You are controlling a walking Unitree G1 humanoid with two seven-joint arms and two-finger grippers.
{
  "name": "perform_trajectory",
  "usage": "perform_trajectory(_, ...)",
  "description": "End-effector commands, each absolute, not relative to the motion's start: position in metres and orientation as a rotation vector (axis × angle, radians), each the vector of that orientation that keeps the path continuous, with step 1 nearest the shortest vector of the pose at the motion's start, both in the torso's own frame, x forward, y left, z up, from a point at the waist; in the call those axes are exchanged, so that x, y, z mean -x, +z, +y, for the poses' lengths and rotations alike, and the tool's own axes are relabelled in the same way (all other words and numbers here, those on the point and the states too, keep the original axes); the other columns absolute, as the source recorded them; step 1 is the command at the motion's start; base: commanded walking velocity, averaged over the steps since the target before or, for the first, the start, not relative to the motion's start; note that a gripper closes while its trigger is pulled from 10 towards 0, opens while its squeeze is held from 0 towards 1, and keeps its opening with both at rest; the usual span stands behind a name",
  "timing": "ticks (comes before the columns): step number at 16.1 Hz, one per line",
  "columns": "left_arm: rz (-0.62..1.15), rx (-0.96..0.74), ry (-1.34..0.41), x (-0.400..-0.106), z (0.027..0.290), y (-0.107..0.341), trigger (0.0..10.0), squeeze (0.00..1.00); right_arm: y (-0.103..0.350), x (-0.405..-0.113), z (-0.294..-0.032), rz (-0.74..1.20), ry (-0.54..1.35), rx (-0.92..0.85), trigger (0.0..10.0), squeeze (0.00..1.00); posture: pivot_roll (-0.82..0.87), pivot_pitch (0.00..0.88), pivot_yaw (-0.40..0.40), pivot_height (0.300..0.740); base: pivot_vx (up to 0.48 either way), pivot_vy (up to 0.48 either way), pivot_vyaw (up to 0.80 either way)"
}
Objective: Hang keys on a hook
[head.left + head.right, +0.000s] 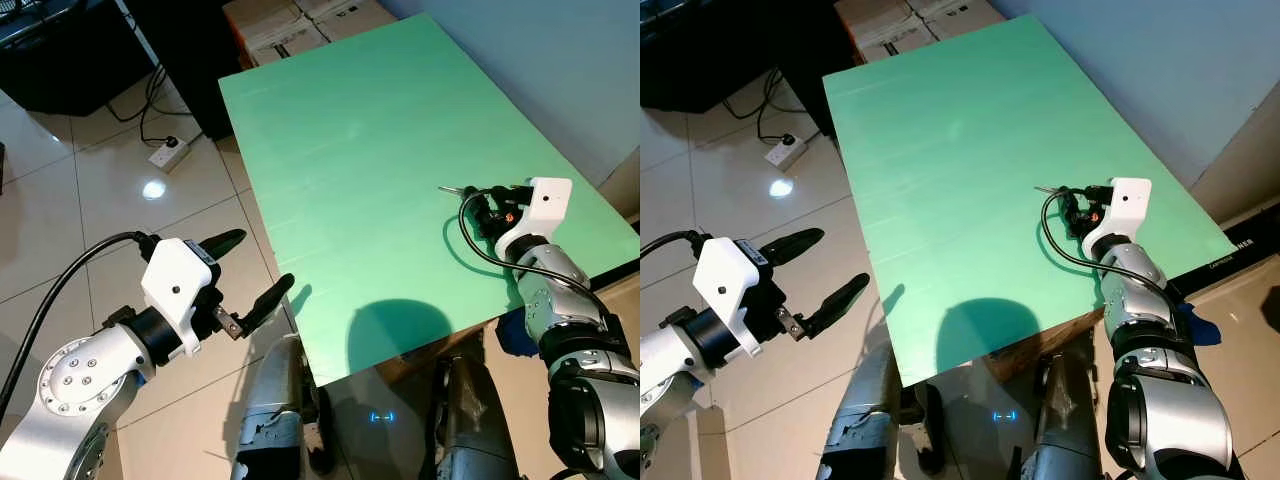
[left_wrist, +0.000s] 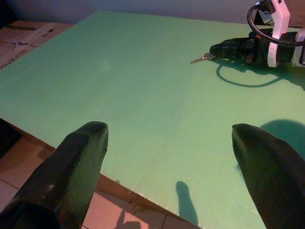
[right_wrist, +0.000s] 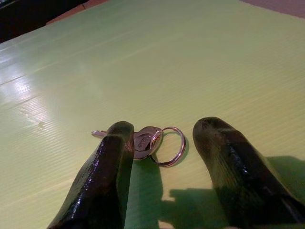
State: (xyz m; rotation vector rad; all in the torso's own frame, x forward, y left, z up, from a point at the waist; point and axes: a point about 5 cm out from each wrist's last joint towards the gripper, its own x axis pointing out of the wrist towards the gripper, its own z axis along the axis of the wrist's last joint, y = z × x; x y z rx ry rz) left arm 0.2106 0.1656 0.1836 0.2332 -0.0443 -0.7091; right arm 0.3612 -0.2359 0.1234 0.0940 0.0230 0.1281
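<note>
Key point(image 3: 143, 141): it lies flat on the green bench point(image 1: 370, 180), well toward my right side, with only its silver tip poking out ahead of my right claw in the head views.
Key ring point(image 3: 170, 146): a thin metal ring joined to the key's head, lying flat on the bench between my two right fingers.
Right claw point(image 3: 164, 164): my fingers stand apart, down at the bench surface, straddling the key and ring; one finger point(image 3: 107, 167) lies over part of the key's blade, the other sits just beside the ring without gripping it.
Right arm point(image 1: 560, 300): reaches over the near right edge of the bench, a black cable looping from the claw back to the arm above the green surface.
Left claw point(image 1: 245, 275): my fingers are spread wide, holding nothing, hovering off the bench's near left corner above the tiled floor point(image 1: 100, 190).
Bench: a green corrugated sheet covers it, bare apart from the key.
Surroundings: a white power strip point(image 1: 168, 152) with cables on the floor, cardboard boxes point(image 1: 290, 25) beyond the far end of the bench.
</note>
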Motion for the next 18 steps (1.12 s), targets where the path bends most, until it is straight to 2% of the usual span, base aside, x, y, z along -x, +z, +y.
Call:
perform_trajectory(1, -0.015, -0.235, -0.730, -0.207, 0.166, 0.181, 10.0, 0.00, 0.113, -0.359, -0.228, 0.070, 0.160, -0.125, 5.6, 0.00, 0.24, 0.257, 0.196, 0.612, 0.000, 0.000, 0.00)
perform_trajectory(2, -0.015, -0.235, -0.730, -0.207, 0.166, 0.181, 10.0, 0.00, 0.113, -0.359, -0.228, 0.072, 0.160, -0.125, 3.4, 0.00, 0.24, 0.257, 0.196, 0.612, 0.000, 0.000, 0.00)
perform_trajectory(3, -0.014, -0.234, -0.730, -0.207, 0.166, 0.181, 10.0, 0.00, 0.113, -0.359, -0.228, 0.073, 0.160, -0.124, 2.7, 0.00, 0.24, 0.258, 0.196, 0.612, 0.000, 0.000, 0.00)
perform_trajectory(4, -0.014, -0.234, -0.731, -0.207, 0.166, 0.180, 10.0, 0.00, 0.113, -0.359, -0.229, 0.074, 0.158, -0.123, 0.0, 0.00, 0.24, 0.258, 0.196, 0.612, 0.000, 0.000, 0.00)
perform_trajectory(18, -0.017, -0.229, -0.733, -0.209, 0.164, 0.180, 10.0, 0.00, 0.118, -0.359, -0.239, 0.058, 0.126, -0.115, 0.0, 0.00, 0.23, 0.252, 0.194, 0.612, 0.000, 0.000, 0.00)
